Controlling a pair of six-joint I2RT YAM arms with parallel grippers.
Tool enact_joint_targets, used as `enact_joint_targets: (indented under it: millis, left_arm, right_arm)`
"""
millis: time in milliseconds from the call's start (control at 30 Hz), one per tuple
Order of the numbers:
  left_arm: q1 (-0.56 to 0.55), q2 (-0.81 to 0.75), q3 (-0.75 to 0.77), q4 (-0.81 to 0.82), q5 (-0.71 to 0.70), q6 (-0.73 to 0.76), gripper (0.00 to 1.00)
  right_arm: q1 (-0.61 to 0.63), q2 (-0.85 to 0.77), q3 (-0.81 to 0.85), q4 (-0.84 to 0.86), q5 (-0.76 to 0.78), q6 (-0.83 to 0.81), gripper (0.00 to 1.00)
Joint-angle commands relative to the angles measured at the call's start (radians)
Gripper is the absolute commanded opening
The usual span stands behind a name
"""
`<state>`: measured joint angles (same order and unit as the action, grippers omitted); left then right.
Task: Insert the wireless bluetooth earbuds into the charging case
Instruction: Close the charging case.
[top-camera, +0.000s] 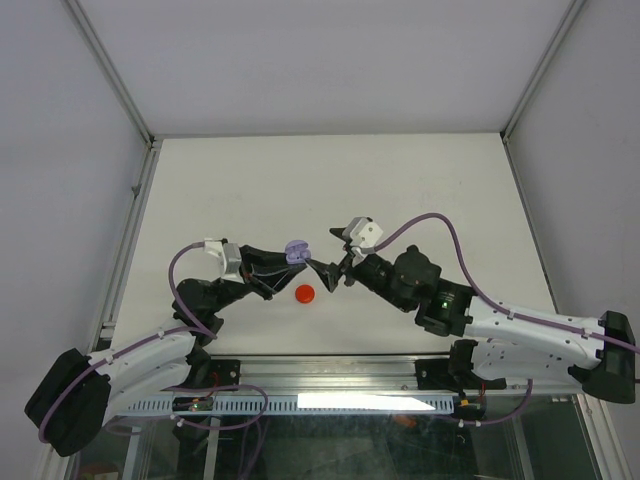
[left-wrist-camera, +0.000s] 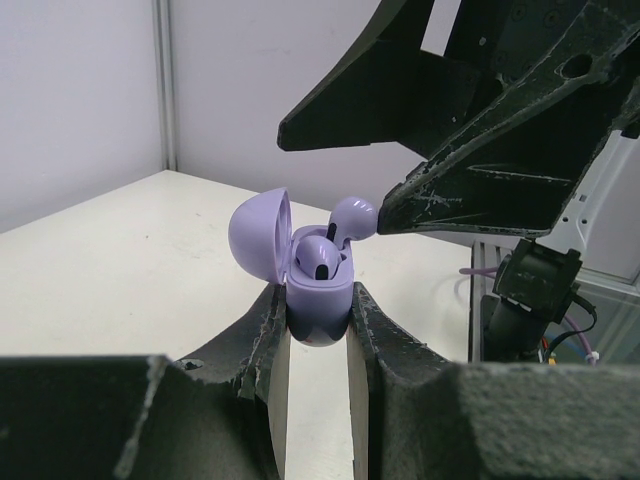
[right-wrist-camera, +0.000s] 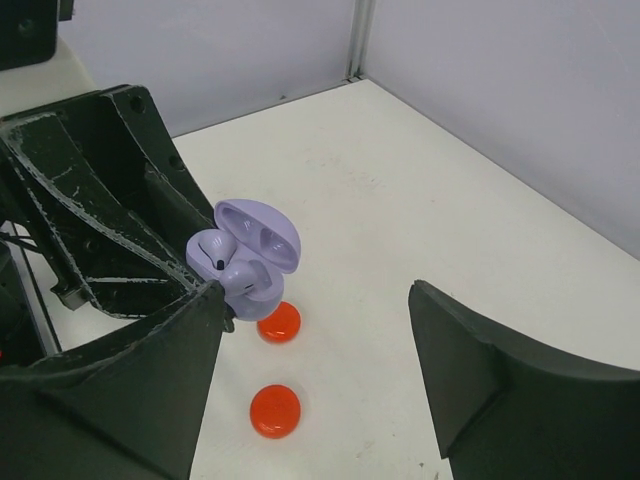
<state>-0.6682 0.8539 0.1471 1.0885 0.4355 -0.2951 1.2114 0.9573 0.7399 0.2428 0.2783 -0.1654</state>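
Within the left gripper's (left-wrist-camera: 317, 310) clamp, a lavender plastic case (left-wrist-camera: 318, 288) is gaping, one lavender earbud (left-wrist-camera: 316, 258) seated; a second earbud (left-wrist-camera: 352, 216) is sticking out beside the spread right gripper (right-wrist-camera: 315, 295).

Lavender charging case (left-wrist-camera: 318, 300), lavender earbuds (left-wrist-camera: 352, 215), red discs (right-wrist-camera: 275, 411), white table (top-camera: 400, 200)

A robotics laboratory cell: a plain white flat surface (top-camera: 420, 190), pale grey wall panels (top-camera: 300, 60) held in grey metal frame rails (top-camera: 110, 70), and a cabled white-and-black left arm (top-camera: 150, 350) and right arm (top-camera: 520, 320) mounted at the near edge.
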Motion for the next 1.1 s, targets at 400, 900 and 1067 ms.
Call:
enact_joint_targets:
  millis: [400,900,1067]
  left_arm:
    - [-0.004,-0.005,0.028,0.069,0.051,-0.005,0.09]
    - [-0.004,0.049,0.019,0.018,0.052,-0.014,0.09]
    - [-0.004,0.091,0.05,0.031,0.084,-0.03,0.1]
  right_arm:
    - [-0.009,-0.01,0.006,0.002,0.095,-0.027,0.79]
    - [-0.355,0.021,0.145,-0.247,-0.579,0.298,0.84]
    - [-0.42,0.08,0.177,-0.181,-0.767,0.459,0.84]
